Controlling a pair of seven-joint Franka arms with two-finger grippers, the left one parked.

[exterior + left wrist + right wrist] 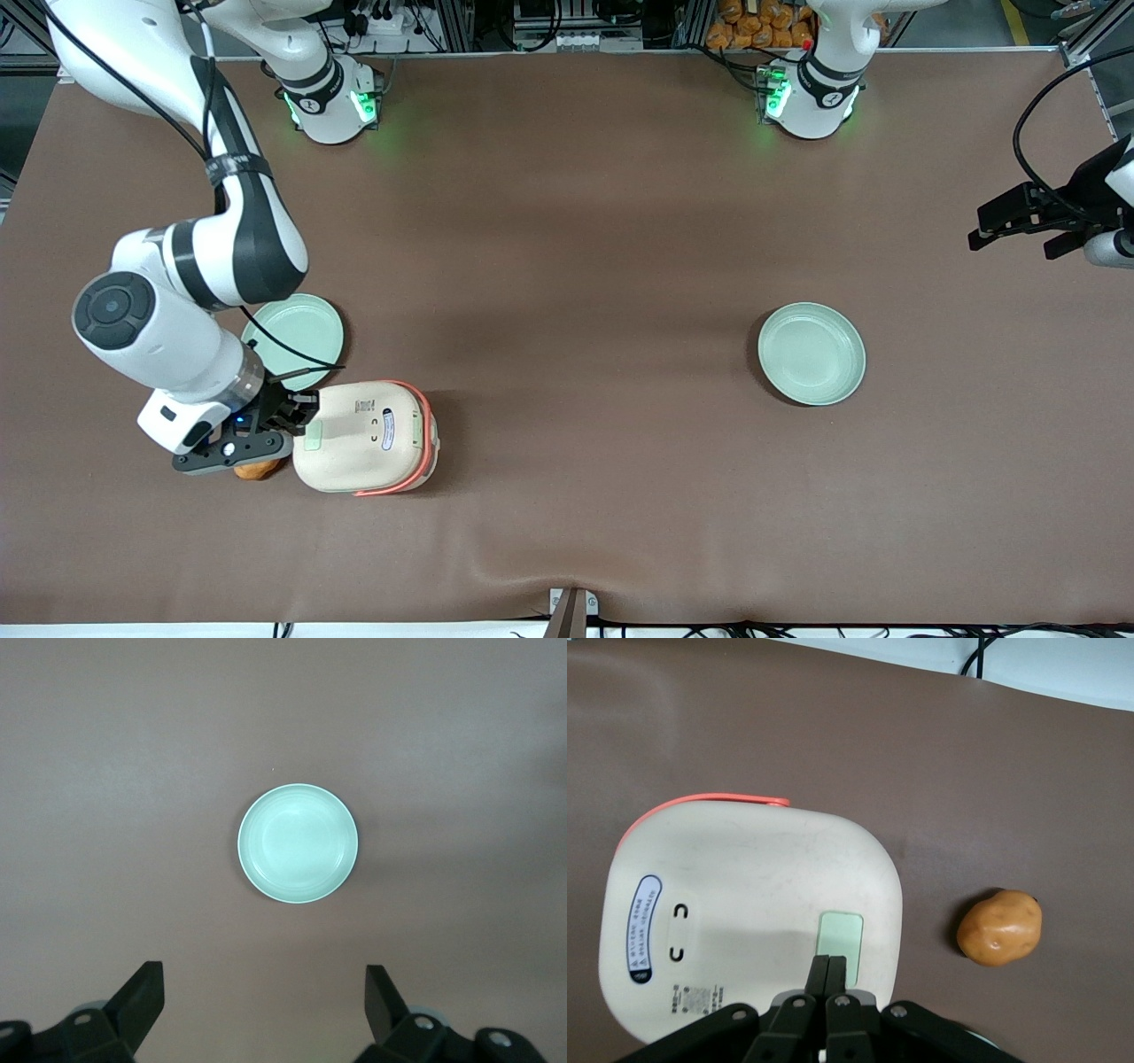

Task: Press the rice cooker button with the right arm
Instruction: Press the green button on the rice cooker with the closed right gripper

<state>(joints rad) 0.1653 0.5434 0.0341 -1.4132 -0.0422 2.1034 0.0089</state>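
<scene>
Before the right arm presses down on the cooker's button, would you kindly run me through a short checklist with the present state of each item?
1. Tool fingers shut for pressing: ok. In the right wrist view the tool shows both fingers together.
2. Tool lined up with the button: ok. The tips sit at the button's edge, over the lid.
3. Contact with the button: cannot tell. No view shows the height between tips and lid.
4. Rice cooker lid closed and level on the table: ok.
5. Potato out of the pressing path: ok. It lies on the table beside the cooker, apart from it.
6. Plate near the cooker: ok, not touching it.
</scene>
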